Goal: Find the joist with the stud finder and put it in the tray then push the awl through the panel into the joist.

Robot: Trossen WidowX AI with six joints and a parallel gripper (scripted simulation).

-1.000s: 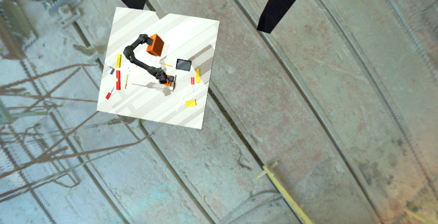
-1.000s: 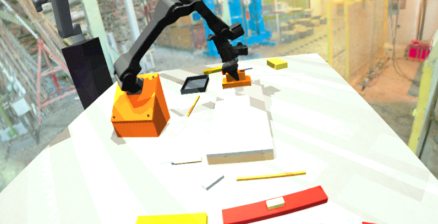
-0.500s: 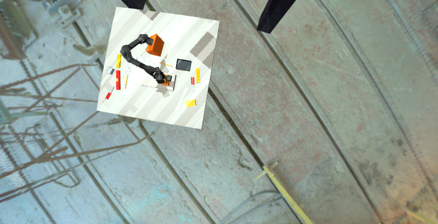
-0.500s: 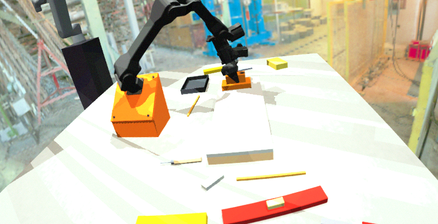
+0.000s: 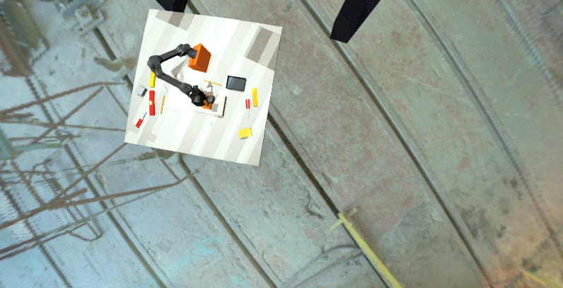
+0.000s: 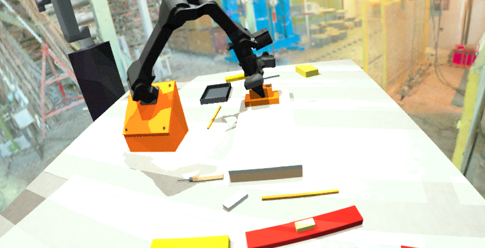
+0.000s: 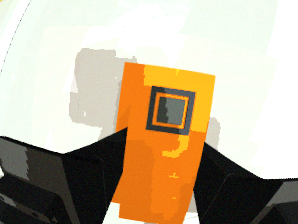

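Note:
The orange stud finder (image 5: 207,106) (image 6: 271,99) (image 7: 170,200) stands upright at the far end of the white floor panel (image 5: 225,107) (image 6: 265,175) in the exterior view; no gap shows beneath it. My gripper (image 6: 260,92) (image 7: 161,136) is shut on its upper part, one black finger on each side. Its square window looks dark grey in the wrist view. The black tray (image 5: 235,90) (image 6: 212,102) is empty, beyond the panel's side. The awl (image 6: 210,177) lies with its wooden handle beside the panel's near end, tip pointing left. The joist is hidden.
A pencil (image 6: 214,116) lies between the orange arm base (image 6: 152,142) and the panel. A white block (image 6: 235,200), a long yellow stick (image 6: 300,194) and a red level (image 6: 271,234) lie at the near end. A yellow block (image 5: 245,132) (image 6: 306,70) and a red-handled tool (image 5: 247,105) lie at the far end.

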